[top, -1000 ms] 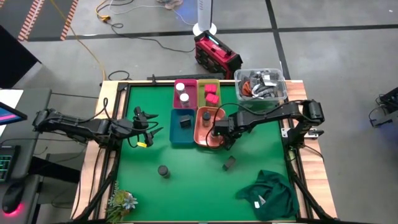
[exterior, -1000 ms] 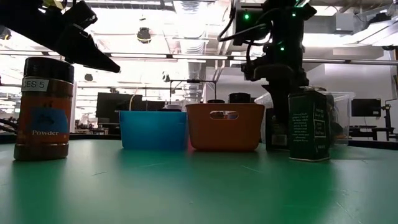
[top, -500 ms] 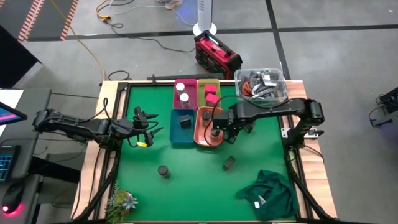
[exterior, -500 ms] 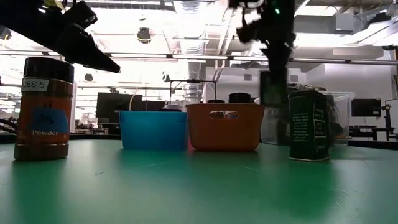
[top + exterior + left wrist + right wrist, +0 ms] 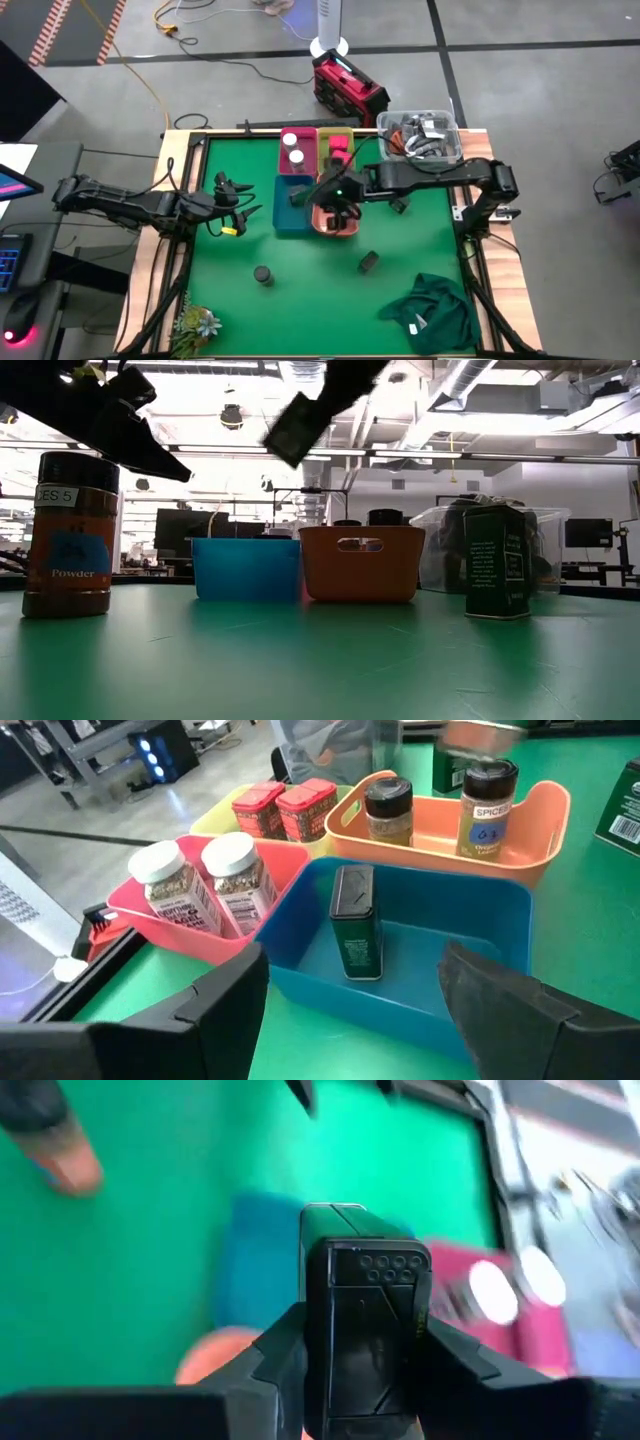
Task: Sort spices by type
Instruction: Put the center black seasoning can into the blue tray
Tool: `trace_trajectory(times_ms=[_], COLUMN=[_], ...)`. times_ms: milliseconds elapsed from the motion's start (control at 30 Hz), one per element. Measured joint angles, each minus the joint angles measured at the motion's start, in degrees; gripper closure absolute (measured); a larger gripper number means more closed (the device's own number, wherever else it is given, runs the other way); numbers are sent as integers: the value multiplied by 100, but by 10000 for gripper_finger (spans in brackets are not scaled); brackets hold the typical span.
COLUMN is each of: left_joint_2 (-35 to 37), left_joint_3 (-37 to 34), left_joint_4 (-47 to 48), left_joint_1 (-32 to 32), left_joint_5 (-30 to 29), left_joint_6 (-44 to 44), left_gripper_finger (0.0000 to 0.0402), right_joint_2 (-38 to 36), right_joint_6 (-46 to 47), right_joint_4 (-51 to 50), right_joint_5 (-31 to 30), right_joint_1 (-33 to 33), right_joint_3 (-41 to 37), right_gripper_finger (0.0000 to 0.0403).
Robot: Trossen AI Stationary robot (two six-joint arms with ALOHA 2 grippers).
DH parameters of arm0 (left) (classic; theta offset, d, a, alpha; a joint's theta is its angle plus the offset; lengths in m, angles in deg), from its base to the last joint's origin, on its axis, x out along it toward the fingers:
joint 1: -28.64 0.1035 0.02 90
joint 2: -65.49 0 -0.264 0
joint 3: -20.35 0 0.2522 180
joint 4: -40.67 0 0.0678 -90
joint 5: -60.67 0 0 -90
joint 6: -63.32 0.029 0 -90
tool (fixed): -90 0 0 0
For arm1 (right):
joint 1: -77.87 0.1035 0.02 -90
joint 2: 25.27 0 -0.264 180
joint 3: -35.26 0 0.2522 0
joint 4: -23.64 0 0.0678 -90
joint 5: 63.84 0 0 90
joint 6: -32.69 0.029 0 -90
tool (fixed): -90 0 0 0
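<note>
Blue bin (image 5: 480,990) holds one dark tin (image 5: 355,925); orange bin (image 5: 540,830) two jars (image 5: 388,810).

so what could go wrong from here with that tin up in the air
1. The right hand grips a dark green tin, which hangs tilted high above the table in the low view. If it slips, it might land in the orange bin among the round spice jars.
2. The blue bin already holds an upright tin. Dropping this one from height could topple it.
</note>
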Motion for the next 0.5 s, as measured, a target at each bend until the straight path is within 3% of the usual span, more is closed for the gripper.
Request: trace_trajectory(times_ms=[100,200,500], left_joint_2=[-2,-1,-3], left_joint_3=[0,0,0], left_joint_4=[92,114,174], left_joint_1=[1,0,2], left_joint_5=[0,0,0], left_joint_6=[-78,-107,-128], left_gripper_finger=[120,120,120], right_joint_2=[276,651,1999], right_joint_6=[-108,-163,-413], right_joint_4=[585,676,-606], right_joint_5=[669,959,1172], right_joint_1=[-112,-243,-453], right_joint_3=[0,40,1564], right_gripper_finger=[241,240,239])
